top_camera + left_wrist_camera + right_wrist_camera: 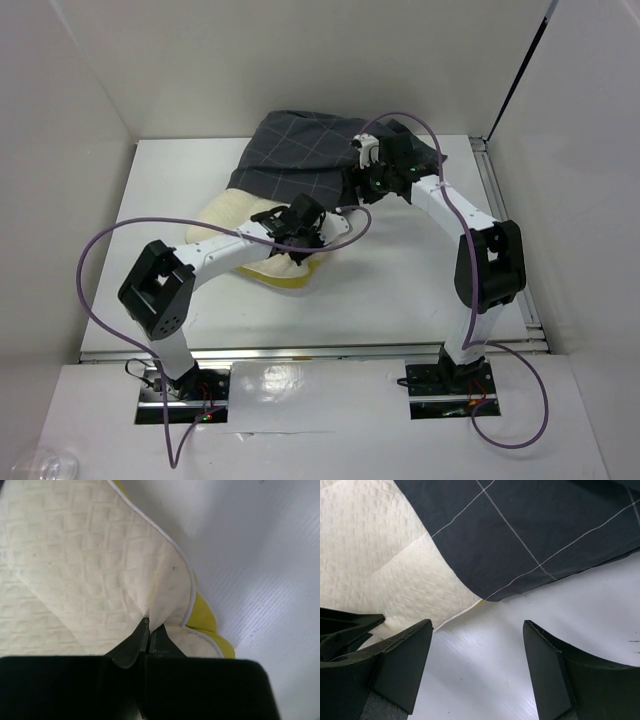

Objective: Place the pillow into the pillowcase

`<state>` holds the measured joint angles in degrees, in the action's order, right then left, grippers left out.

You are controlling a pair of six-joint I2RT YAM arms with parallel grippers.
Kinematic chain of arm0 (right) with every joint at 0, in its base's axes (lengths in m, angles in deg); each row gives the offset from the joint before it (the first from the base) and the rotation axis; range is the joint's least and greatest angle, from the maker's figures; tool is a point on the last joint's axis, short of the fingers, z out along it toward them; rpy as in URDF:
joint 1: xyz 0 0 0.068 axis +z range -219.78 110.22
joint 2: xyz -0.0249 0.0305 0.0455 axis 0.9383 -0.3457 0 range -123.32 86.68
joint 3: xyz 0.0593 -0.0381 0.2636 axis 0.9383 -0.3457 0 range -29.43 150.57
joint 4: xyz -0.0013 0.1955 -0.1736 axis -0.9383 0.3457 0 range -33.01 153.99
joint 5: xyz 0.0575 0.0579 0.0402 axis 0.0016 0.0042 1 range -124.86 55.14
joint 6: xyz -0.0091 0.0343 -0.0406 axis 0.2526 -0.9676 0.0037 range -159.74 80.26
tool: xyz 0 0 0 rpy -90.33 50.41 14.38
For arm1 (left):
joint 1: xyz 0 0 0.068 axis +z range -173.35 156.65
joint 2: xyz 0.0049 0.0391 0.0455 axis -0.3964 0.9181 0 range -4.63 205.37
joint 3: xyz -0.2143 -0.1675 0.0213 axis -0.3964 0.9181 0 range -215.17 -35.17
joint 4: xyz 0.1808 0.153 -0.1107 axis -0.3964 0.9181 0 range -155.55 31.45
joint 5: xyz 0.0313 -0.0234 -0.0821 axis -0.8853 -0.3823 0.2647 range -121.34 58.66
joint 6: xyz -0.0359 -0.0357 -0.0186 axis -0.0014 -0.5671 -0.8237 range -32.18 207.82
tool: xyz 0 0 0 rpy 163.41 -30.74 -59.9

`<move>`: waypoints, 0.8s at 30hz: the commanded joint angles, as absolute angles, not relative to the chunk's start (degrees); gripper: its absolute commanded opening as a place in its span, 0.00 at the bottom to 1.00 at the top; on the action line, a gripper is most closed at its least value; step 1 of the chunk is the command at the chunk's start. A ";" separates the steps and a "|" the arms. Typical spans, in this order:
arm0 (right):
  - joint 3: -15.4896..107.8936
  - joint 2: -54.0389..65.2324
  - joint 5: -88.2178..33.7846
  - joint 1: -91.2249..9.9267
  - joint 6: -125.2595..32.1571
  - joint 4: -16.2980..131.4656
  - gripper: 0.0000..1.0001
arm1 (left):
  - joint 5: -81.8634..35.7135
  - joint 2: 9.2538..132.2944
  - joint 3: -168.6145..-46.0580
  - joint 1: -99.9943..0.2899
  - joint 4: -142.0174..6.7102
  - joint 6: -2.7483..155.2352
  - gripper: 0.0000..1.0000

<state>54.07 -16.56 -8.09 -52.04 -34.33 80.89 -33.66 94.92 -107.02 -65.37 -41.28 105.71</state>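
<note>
The cream-white pillow (225, 215) lies left of the table's middle, its far end under the dark grey grid pillowcase (300, 155). My left gripper (305, 228) is shut on a pinched fold of the pillow's quilted top near its yellow-edged corner; the left wrist view shows the jaws closed on that fold (149, 627) of the pillow (90, 570). My right gripper (362, 190) is open and empty by the pillowcase's near right edge. In the right wrist view it (476, 625) hovers over bare table, with the pillowcase (530, 525) and the pillow (380, 555) just beyond.
The white table (400, 290) is boxed in by white walls at the back and both sides. A metal rail (505, 230) runs along the right edge. Purple cables (95, 250) loop from both arms.
</note>
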 commanded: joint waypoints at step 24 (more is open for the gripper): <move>47.47 -13.33 -11.21 -48.86 -35.60 69.39 0.85 | 10.67 95.12 -135.62 -41.11 -21.79 92.49 0.00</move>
<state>47.67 -14.73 -8.77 -50.40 -35.84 76.63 4.02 95.00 -132.38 -41.75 -22.55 94.48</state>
